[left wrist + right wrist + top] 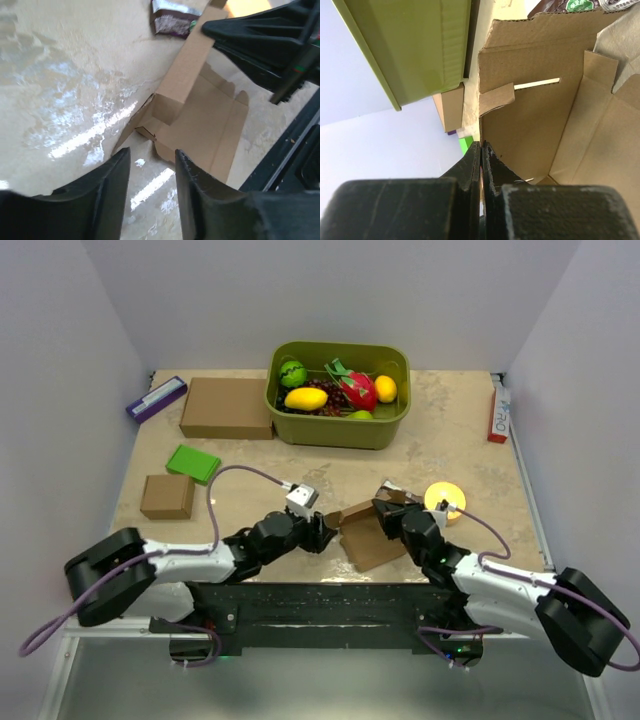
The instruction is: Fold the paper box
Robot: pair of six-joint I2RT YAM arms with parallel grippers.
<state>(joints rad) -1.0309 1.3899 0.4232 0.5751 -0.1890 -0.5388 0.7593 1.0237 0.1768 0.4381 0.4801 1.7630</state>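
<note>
Beige marbled table fills the floor of a white-walled booth, and 2 black and white arms reach in from its near edge.

The left end effector sits low over the table with its 2 fingers apart and nothing between them. Its tips point at the left corner of the paper box and stop just short of it. The right end effector is closed tight, and the thin edge of the box's raised wall runs straight into the seam between its fingers, so it looks pinched there.

The paper box lies near the front edge of the table, between the 2 end effectors. It is only part folded: a broad panel lies flat on the table, 1 long wall stands up along its far side, and a small end flap is turned in at the left corner.

Just behind the box lies a crumpled silver and purple wrapper, with a round yellow disc beside it on the right. Further back, a green tub holds toy fruit. A large brown carton rests to the tub's left, and a purple and white box lies beyond it at the wall. A flat green pad and a small brown carton sit along the left side. A red and white box lies at the far right edge.
</note>
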